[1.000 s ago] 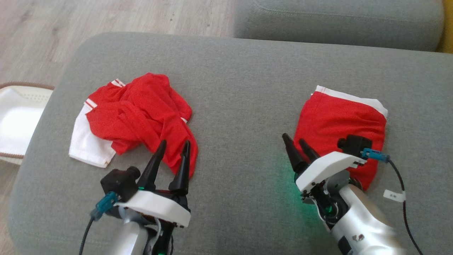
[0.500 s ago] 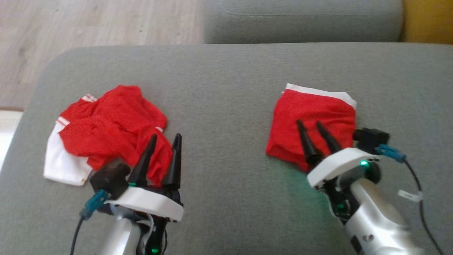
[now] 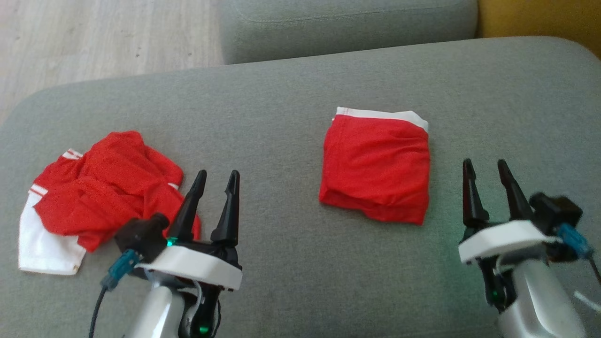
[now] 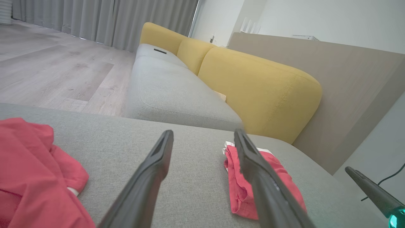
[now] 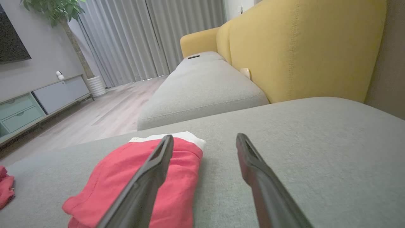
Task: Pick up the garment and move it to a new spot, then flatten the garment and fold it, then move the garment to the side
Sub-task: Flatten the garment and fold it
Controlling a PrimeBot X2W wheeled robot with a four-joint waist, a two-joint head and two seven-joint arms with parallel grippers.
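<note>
1. Head view: the folded red garment (image 3: 375, 171) is lying flat on the grey cushion (image 3: 291, 117), right of centre, with a white band showing along its far edge. The crumpled red garment (image 3: 101, 197) is sitting well apart at the left, its near edge partly hidden behind the left gripper (image 3: 218, 173). That claw is standing wide open and holding nothing. The right gripper (image 3: 485, 163) is hovering just right of the folded piece, clear of it, also spread and empty. Both arms are running off the bottom edge.

2. Left wrist view: the two dark fingers are standing apart with mostly bare cushion between them. The right finger is covering part of the folded red garment. The crumpled one is being cut off by the left and bottom edges. A dark finger of the other arm is poking in at the lower right corner, mostly out of frame. A yellow backrest (image 4: 253, 88) is rising behind.

3. Right wrist view: the fingers are standing apart. The left one is crossing over the folded red garment, whose near end is running off the bottom edge. A red scrap at the left edge is too cropped to make out.
</note>
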